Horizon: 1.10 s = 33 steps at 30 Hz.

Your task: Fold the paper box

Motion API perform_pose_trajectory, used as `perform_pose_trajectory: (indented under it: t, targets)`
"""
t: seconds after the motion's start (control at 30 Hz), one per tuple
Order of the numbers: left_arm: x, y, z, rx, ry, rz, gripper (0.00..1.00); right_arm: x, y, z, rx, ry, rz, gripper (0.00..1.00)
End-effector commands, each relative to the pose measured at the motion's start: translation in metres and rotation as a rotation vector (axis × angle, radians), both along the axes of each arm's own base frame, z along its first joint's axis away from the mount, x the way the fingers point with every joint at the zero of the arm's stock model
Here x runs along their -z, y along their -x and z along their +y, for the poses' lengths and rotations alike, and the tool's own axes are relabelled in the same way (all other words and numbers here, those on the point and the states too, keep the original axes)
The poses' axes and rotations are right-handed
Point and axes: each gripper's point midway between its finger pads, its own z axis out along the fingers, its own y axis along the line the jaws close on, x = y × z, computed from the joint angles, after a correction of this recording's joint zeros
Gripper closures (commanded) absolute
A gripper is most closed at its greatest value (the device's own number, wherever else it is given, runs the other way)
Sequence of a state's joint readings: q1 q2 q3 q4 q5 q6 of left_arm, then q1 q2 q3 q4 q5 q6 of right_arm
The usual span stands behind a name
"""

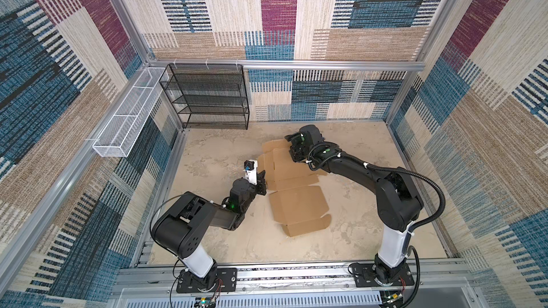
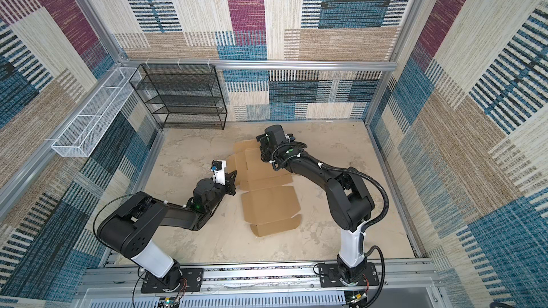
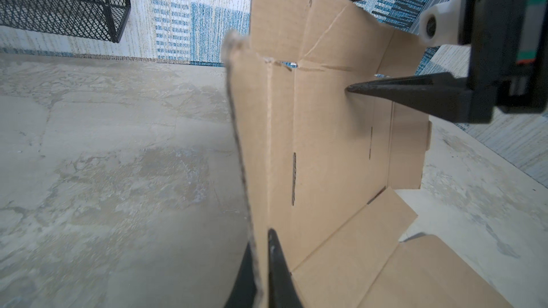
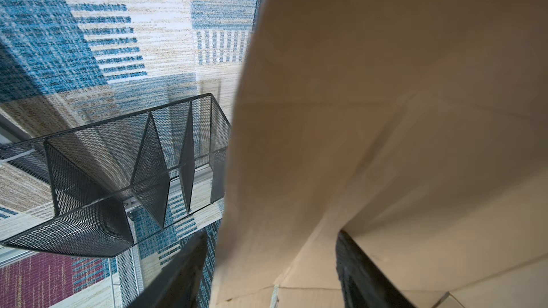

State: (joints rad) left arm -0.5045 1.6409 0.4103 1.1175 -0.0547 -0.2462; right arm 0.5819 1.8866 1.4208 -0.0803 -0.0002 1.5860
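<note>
Box (image 1: 299, 205) lies opened out and mostly flat, about mid-bench (image 1: 222, 232), long axis running from near edge to far edge. At the near end there's a big panel w/ a short lip flap turned up a little, facing the near edge. Neither hand touches it.

Next back, L hand (image 1: 262, 183) sits at the box's left side, approx halfway along. Its wrist view shows it clamped on the left side flap, card edge pinched btw both fingers (image 3: 275, 262). The flap is lifted near upright off the bench. Slits and creases of the base panel show just inside it.

Further back, R hand (image 1: 296, 155) is over the box's far end. Its jaws stand apart, one each side of a raised far flap, and I see no clamp on it. In the L wrist view one fingertip (image 3: 350, 88) is right at the panel's inner face, but I can't tell if it touches.

Beyond, a black rack (image 1: 207, 96) stands in the far-left corner and a white basket (image 1: 124, 125) hangs on the left wall, both well apart from the box.

Step in hand, IMO, is standing up the walls round the base panel. It's early, and the lid end isn't begun. Next move prob needs L hand to hold its flap square on the crease while R hand closes on, or pushes over, the far flap w/o dragging the sheet. The risk is that thin card buckles off-crease.
</note>
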Motion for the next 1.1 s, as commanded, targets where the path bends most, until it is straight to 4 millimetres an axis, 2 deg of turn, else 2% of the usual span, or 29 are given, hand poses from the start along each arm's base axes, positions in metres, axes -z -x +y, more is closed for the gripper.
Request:
perform_pose_trajectory:
  t: [0.0, 0.53, 0.77, 1.07]
  targets:
    - [-0.015, -0.004, 0.000, -0.006, -0.019, -0.064, 1.00, 0.004, 0.001, -0.002, 0.013, -0.005, 0.014, 0.34]
    - [-0.016, -0.001, -0.005, 0.010, -0.008, -0.061, 1.00, 0.000, 0.005, -0.010, 0.028, 0.009, -0.013, 0.65]
    - [-0.016, 0.004, -0.007, 0.022, 0.013, -0.061, 1.00, 0.009, 0.005, -0.007, 0.020, 0.007, 0.005, 0.71]
    - [-0.018, 0.005, -0.011, 0.041, 0.009, -0.060, 1.00, 0.007, 0.005, -0.009, 0.026, 0.000, -0.012, 0.81]
